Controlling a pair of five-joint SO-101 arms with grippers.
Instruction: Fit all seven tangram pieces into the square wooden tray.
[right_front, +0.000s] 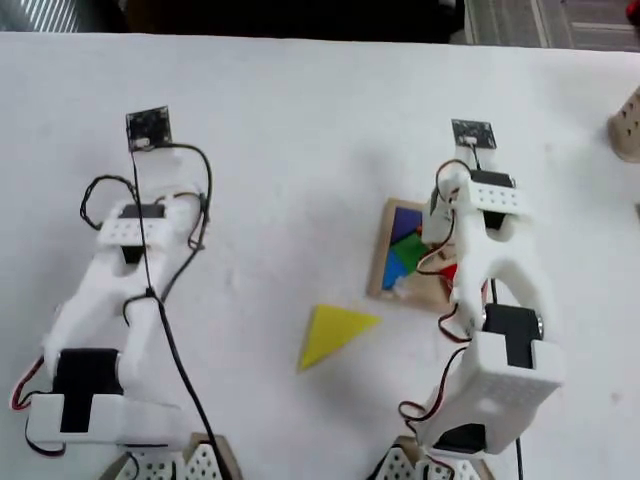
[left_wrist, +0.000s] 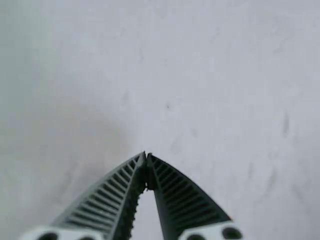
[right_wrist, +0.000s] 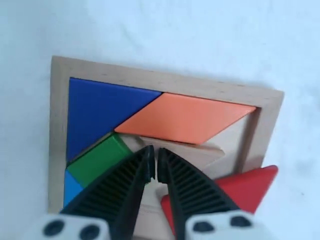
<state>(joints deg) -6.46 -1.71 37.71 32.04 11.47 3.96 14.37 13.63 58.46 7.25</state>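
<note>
The job is part-way along: inside the square wooden tray (right_wrist: 165, 80) lie a dark blue triangle (right_wrist: 100, 110) filling one corner, an orange parallelogram (right_wrist: 185, 117) edge to edge with it along the rim, a green piece (right_wrist: 97, 157) tucked under the blue one's slanted side, and a small light blue piece (right_wrist: 72, 187) touching the green one at the tray's wall. A red triangle (right_wrist: 235, 187) is not seated; it appears to ride on the tray's corner with its tip sticking out past the rim. A yellow triangle (right_front: 335, 333) lies flat on the white worktop (right_front: 300, 120) near the tray but apart from it, on the side toward the left arm. The right claw (right_wrist: 152, 162) hangs over a plain wood-coloured piece in the middle of the tray, its tips pinched almost together with nothing between them, beside the red triangle and the green piece. The left claw (left_wrist: 146, 170) is closed and empty over bare worktop, well apart from the tray. The step in hand looks like settling the red triangle: the next move likely calls for nudging or regripping it so it drops flat into the open floor by the parallelogram, then fetching the yellow triangle, with care not to jolt the seated pieces.
</note>
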